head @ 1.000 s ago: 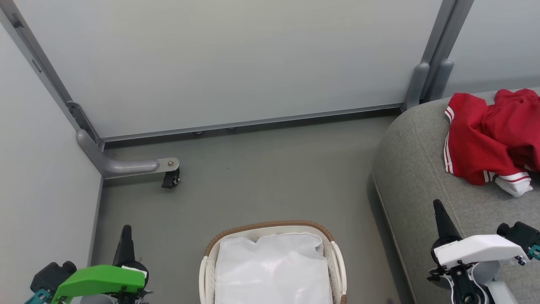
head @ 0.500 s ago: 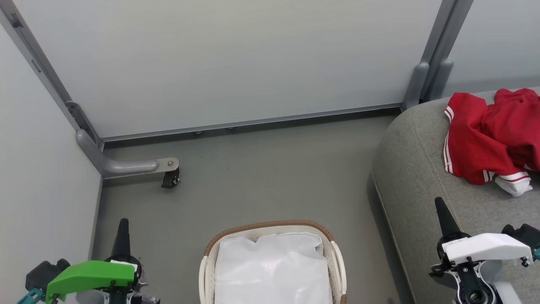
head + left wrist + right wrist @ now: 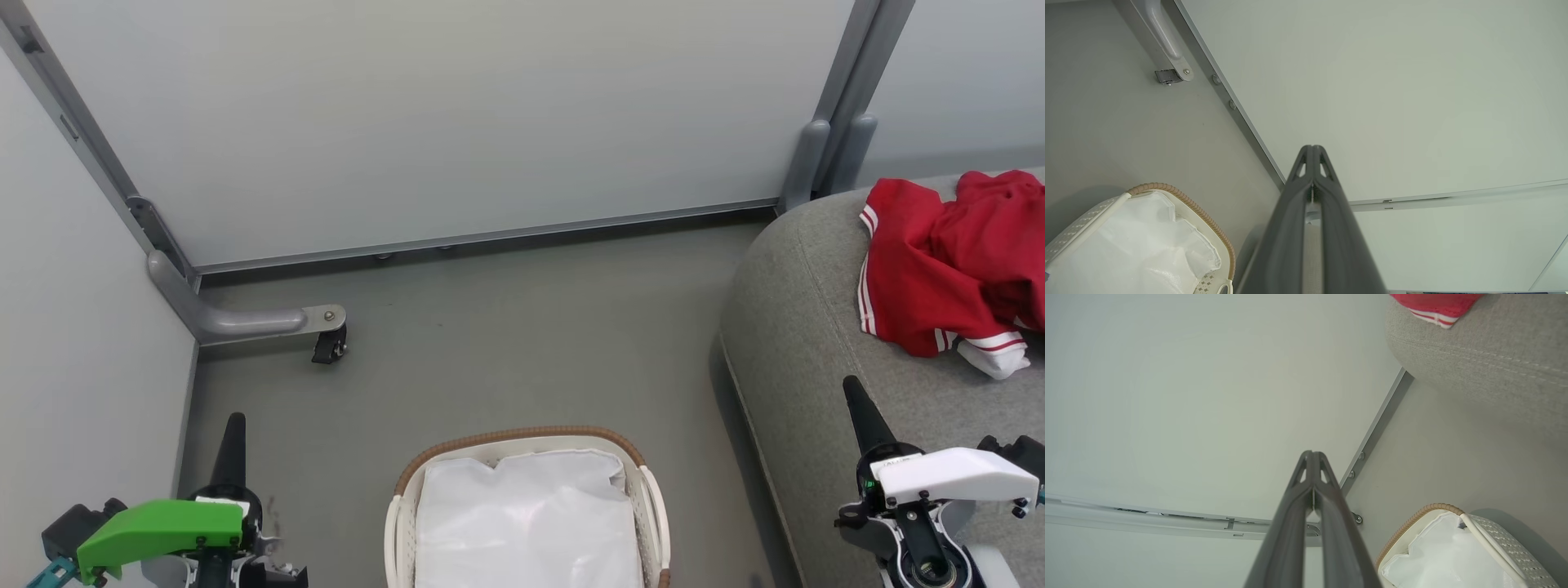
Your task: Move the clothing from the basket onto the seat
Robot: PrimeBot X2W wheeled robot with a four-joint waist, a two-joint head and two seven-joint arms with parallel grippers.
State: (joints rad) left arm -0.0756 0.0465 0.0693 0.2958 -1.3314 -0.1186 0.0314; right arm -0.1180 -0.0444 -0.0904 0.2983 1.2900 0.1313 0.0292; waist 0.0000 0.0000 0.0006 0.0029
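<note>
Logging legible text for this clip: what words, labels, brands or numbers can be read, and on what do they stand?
Nothing can be read.
On the white cover behind the right claw: a tiny dark marking, too small to read.
No lettering on the basket, the clothing, the seat or the wall panels.

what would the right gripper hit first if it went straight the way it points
Likely the pale wall: the right gripper aims at it, with the seat and basket off to the side. Depth is hard to judge.
</note>
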